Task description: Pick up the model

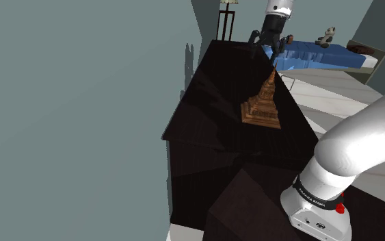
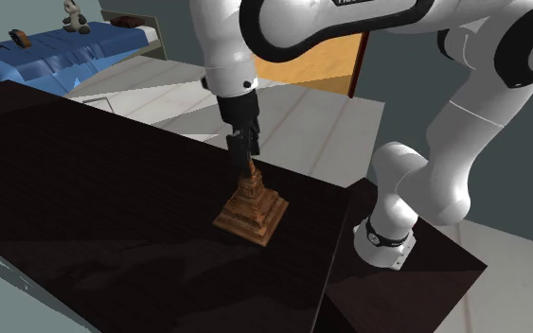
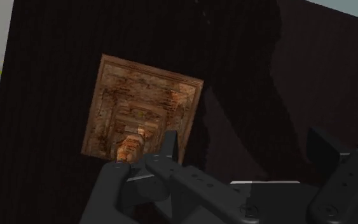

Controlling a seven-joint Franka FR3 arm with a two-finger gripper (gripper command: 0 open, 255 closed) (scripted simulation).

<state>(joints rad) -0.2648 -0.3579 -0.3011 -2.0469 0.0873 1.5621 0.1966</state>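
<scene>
The model (image 1: 261, 106) is a brown stepped tower with a square base and a thin spire. It stands upright on the dark table (image 1: 211, 144), toward the shoulder view's right edge of the top. In the second exterior view the model (image 2: 252, 208) sits near the middle of the table (image 2: 84, 189), not far from the stand (image 2: 416, 284).

The gripper (image 1: 269, 49) hangs off to one side of the spire, pointing down. From the second exterior view the gripper (image 2: 244, 151) is right at the spire's tip, and whether it touches cannot be told. The white arm (image 2: 283, 28) bends over from the stand to reach it.

In the wrist view the model (image 3: 139, 105) is seen from above, with its square tiers stepping inward. The gripper (image 3: 241, 149) is spread wide, its fingers (image 3: 168, 145) standing well apart. The spire comes up close beside one finger, outside the gap between the two, so nothing is clasped. The dark table (image 3: 56, 57) lies all round the base.

Beyond the table stands a bed (image 1: 321, 56) with a blue cover and a small pale toy (image 1: 328, 35) sitting on it. The same bed (image 2: 56, 47) and toy (image 2: 72, 13) show in the second exterior view's upper left. An orange door (image 2: 311, 66) shows behind the arm there. A grey wall (image 1: 81, 103) takes up the shoulder view's left.
</scene>
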